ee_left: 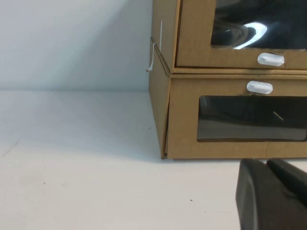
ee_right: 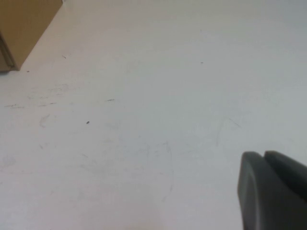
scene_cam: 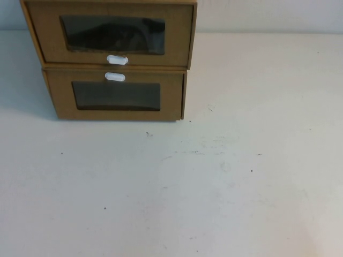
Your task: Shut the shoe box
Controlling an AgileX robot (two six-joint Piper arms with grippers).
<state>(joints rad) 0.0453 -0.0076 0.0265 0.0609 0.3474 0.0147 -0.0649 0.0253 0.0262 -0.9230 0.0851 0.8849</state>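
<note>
The shoe box (scene_cam: 112, 35) is the upper of two stacked brown boxes at the table's far left. It has a clear window with a white pull tab (scene_cam: 117, 60) below it. Its drawer front juts a little past the box beneath. It also shows in the left wrist view (ee_left: 196, 38), with its tab (ee_left: 271, 59). My left gripper (ee_left: 266, 164) is shut and empty, low over the table in front of the stack. My right gripper (ee_right: 264, 155) is shut and empty over bare table, right of the stack. Neither gripper shows in the high view.
The lower brown box (scene_cam: 117, 96) has its white tab (scene_cam: 114, 76) above its window and carries the shoe box. Its corner shows in the right wrist view (ee_right: 21, 28). The white table (scene_cam: 225, 182) spreads out in front and to the right.
</note>
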